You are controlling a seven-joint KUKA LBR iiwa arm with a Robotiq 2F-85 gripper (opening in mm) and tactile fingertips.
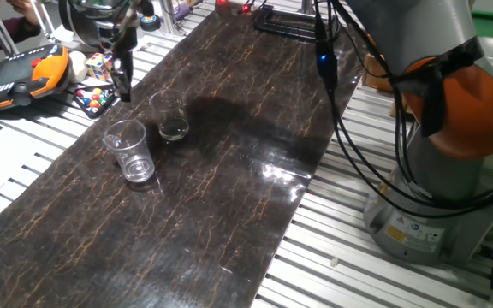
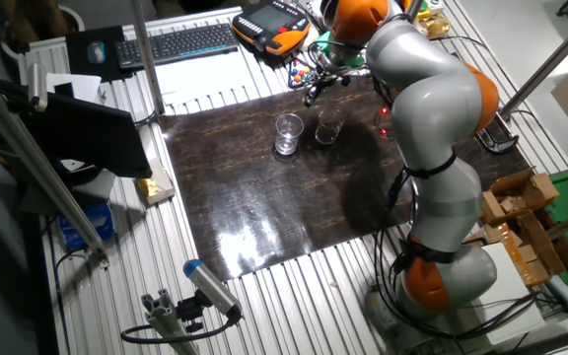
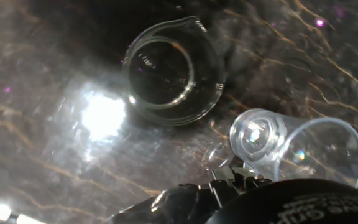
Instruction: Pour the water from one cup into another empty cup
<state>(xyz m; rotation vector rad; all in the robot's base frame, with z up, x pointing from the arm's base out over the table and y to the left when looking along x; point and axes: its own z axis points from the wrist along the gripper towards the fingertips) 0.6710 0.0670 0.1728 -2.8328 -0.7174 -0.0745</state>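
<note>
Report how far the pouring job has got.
Nothing looks done yet. The taller tumbler and the shorter cup both stand upright on the dark mat, side by side and apart. In hand: the gripper hangs just behind the cups, holding neither; its jaws are shut. Left: grasp the tumbler, lift it, tip it over the shorter cup. The water itself is too faint to confirm.

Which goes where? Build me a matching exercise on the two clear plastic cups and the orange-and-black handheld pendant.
Things:
1. taller clear plastic tumbler
2. shorter clear plastic cup
3. orange-and-black handheld pendant

Places:
a. off the dark mat, on the slatted table
b. on the mat, upper middle of the hand view
c. on the mat, lower right of the hand view

Pairs: 1-c, 2-b, 3-a.
</note>
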